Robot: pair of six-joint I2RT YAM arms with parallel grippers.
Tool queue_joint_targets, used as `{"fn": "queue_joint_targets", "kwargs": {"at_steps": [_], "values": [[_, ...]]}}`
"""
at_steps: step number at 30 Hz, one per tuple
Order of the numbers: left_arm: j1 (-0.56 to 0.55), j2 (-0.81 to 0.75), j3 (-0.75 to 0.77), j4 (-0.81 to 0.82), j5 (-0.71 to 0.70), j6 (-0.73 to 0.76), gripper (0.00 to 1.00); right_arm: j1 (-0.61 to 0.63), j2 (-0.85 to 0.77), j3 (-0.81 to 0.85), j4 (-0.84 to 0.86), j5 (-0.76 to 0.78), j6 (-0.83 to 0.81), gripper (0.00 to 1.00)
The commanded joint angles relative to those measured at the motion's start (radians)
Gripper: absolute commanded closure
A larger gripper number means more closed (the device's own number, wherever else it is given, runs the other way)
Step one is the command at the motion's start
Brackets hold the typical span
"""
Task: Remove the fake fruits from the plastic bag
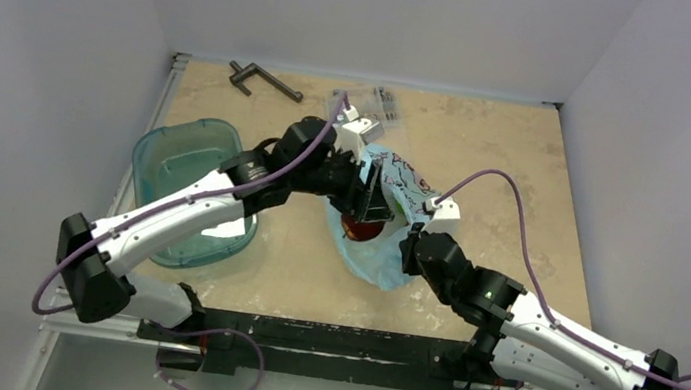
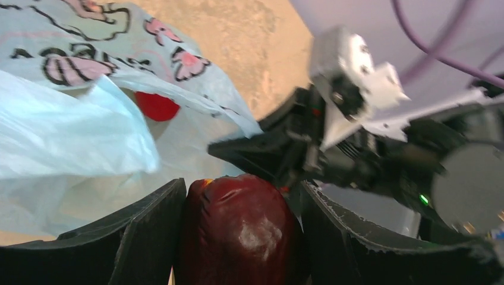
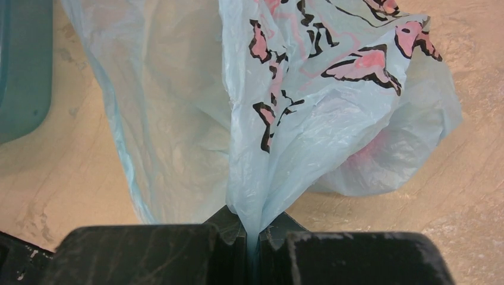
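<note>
The light-blue plastic bag (image 1: 385, 246) with pink and black print lies mid-table. It also shows in the left wrist view (image 2: 71, 130) and the right wrist view (image 3: 309, 107). My left gripper (image 1: 366, 213) is at the bag's mouth, gripping the dark red apple (image 2: 241, 231), which shows from above (image 1: 363, 230). My right gripper (image 1: 414, 232) is shut on a bunched edge of the bag (image 3: 252, 222) and holds it up. A second red shape (image 2: 156, 105) shows through the bag. A pinkish shape (image 3: 371, 148) shows through the plastic. The banana is hidden, and a little of the green piece shows.
A teal translucent tub (image 1: 189, 185) stands left of the bag. A dark metal tool (image 1: 264, 80) and a clear flat parts box (image 1: 374, 103) lie at the back. Grey walls enclose the table on three sides.
</note>
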Motion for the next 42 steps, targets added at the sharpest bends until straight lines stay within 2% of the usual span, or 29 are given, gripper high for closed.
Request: {"fn": "queue_joint_targets", "kwargs": {"at_steps": [1,5,8,12,19,21,33,40,41,42], "values": [[0.027,-0.13,-0.044,-0.001,0.229,0.06,1.0,0.0,-0.008,0.0,0.016,0.029,0.008,1.0],[0.068,-0.24,-0.048,-0.186,0.17,0.176,1.0,0.001,-0.008,0.0,0.016,0.028,0.009,1.0],[0.11,-0.312,-0.056,-0.317,0.053,0.239,1.0,0.001,-0.009,0.0,0.015,0.028,0.008,1.0],[0.166,-0.392,-0.094,-0.443,-0.275,0.249,1.0,0.002,-0.01,0.0,0.015,0.025,0.007,1.0],[0.259,-0.446,-0.247,-0.537,-0.924,0.041,1.0,0.001,-0.012,-0.002,0.017,0.023,0.005,1.0],[0.286,-0.416,-0.282,-0.528,-1.008,0.001,1.0,0.001,-0.011,-0.002,0.017,0.021,0.005,1.0],[0.369,-0.131,-0.389,-0.254,-1.076,-0.057,1.0,0.001,-0.011,-0.003,0.021,0.012,0.0,1.0],[0.43,-0.012,-0.422,-0.204,-1.0,-0.121,1.0,0.001,-0.014,-0.003,0.023,0.01,-0.002,1.0],[0.43,-0.01,-0.422,-0.211,-0.998,-0.125,0.99,0.0,-0.014,-0.004,0.023,0.01,-0.002,1.0],[0.431,-0.015,-0.427,-0.212,-0.997,-0.131,0.93,0.001,-0.015,-0.004,0.024,0.011,-0.002,1.0]]}}
